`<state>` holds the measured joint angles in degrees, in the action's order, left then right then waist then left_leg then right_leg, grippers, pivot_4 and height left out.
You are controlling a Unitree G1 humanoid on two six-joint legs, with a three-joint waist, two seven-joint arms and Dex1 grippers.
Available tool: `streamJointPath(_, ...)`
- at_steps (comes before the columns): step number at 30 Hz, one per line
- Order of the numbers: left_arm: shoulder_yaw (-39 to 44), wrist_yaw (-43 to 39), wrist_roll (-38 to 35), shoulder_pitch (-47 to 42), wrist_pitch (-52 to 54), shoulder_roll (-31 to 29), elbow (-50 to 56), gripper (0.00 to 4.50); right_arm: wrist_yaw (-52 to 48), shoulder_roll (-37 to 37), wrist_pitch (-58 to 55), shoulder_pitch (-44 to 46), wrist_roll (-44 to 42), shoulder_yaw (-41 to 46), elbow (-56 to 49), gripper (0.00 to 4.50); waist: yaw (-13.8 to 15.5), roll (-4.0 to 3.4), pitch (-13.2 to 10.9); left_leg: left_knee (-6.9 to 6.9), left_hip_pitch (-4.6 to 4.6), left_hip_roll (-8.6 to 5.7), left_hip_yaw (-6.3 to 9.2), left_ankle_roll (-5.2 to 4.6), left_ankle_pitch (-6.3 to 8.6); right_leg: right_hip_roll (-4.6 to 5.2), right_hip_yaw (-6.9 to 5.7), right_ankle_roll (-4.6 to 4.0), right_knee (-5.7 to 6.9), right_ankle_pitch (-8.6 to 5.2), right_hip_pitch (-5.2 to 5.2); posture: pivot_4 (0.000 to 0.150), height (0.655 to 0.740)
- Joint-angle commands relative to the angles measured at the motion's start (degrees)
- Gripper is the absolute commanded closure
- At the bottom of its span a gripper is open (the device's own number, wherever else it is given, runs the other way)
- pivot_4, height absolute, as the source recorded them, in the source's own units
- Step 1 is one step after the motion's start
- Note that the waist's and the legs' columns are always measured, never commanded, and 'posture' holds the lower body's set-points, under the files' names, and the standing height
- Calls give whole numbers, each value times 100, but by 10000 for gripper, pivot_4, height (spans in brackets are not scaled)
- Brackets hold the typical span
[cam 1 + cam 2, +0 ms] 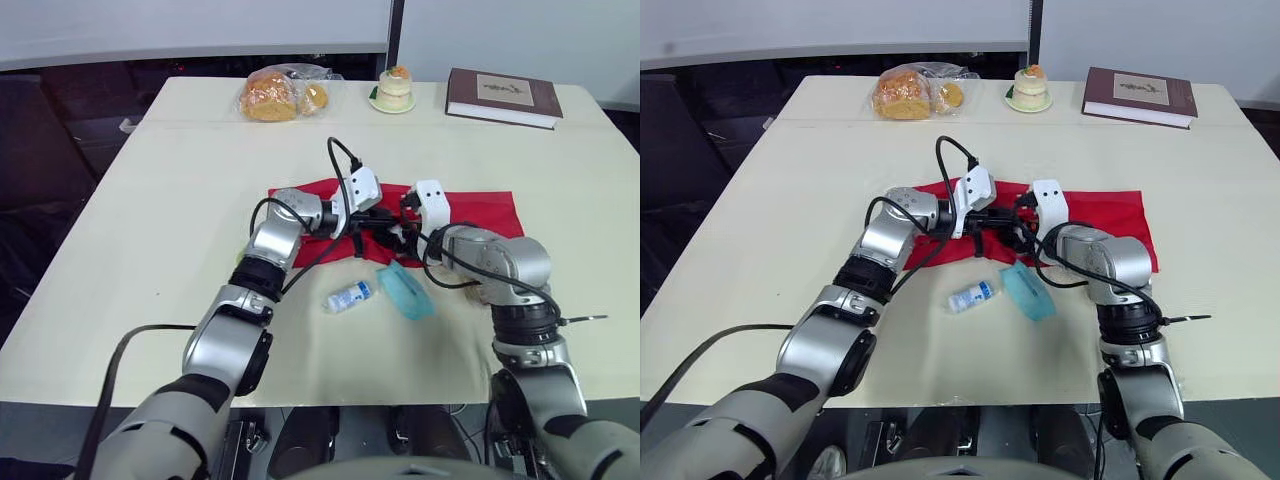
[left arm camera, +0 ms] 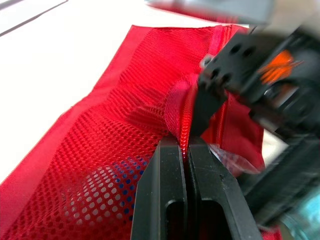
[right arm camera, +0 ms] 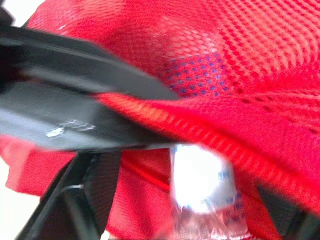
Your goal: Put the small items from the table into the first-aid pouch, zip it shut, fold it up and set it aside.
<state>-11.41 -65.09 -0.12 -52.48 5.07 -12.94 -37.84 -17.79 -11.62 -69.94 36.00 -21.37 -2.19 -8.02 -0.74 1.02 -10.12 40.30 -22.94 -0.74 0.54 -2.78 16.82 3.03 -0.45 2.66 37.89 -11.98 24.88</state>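
**Left end effector** (image 2: 183,146): clenched. Both black fingers (image 2: 162,190) are pressed together on a raised fold of the red mesh of the pouch (image 1: 482,212), just beside the zipper edge. The fold stands up from the rest of the mesh at the pinch point.

**Right end effector** (image 1: 398,234): positioned directly opposite the left one, at the same fold of mesh and close against it. It is open, not grasping. In the right wrist view, a white packet in clear wrap (image 3: 201,186) lies directly ahead of it, under the lifted mesh edge.

**Pouch:** lies flat and unfolded on the surface (image 1: 150,220), near its centre, with its long side running left to right. Both end effectors meet over its middle. The right half is partly covered by the right arm. A blue-dotted object (image 2: 122,182) shows through the mesh, inside the pouch.

**Items outside the pouch:**
- A small white bottle with a blue label (image 1: 349,296) lies on its side on the surface, near the front edge of the pouch and apart from it.
- A teal item (image 1: 406,290) lies just to the right of the bottle, not touching it, and just beside the right forearm.

**Far edge of the surface, well apart from the pouch:**
- A clear bag of bread (image 1: 283,93), on the left.
- A small cake on a plate (image 1: 394,90), in the middle.
- A closed dark book (image 1: 503,97), on the right.
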Motion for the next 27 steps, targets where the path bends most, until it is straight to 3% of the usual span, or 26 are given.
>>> streamJointPath(1, -42, 11, -19, -114, -139, 18, -148, 45000, -380, -439, 27, -47, -207, -74, -773, 8959, -3, 0, 0, 0, 0, 0, -1, 0, 0, 0, 1, 0, 0, 0, 0, 1500, 7289)
streamJointPath(9, -49, 13, -53, -163, -203, 26, -244, 45000, -1083, -1523, 204, -415, -423, -207, -1586, 8959, 3, 0, 0, 0, 1, 2, 2, -2, 1, -1, -1, 0, 2, 0, 0, 1500, 7289)
streamJointPath(12, -52, 0, -59, -169, -210, 37, -249, 45000, -1241, -1974, 510, -555, -217, -486, -1610, 16120, 5, 0, 0, 0, -1, 0, 1, -3, 2, 2, 0, 1, -5, 0, -1, 1500, 7289)
streamJointPath(18, -58, -33, -65, -174, -207, 34, -231, 45000, -1301, -2238, 1132, -628, 266, -1068, -1312, 43112, -5, 1, -1, 0, 1, 3, -1, -2, 1, -1, 0, 1, 1, -1, 0, 1500, 7289)
streamJointPath(27, -76, -84, -80, -107, -117, 21, -86, 45000, -1139, -1692, 1663, -211, 782, -1464, -541, 44293, 1, 1, -1, 1, 2, 3, -4, -1, 1, -1, 2, 1, 0, 0, 0, 1500, 7289)
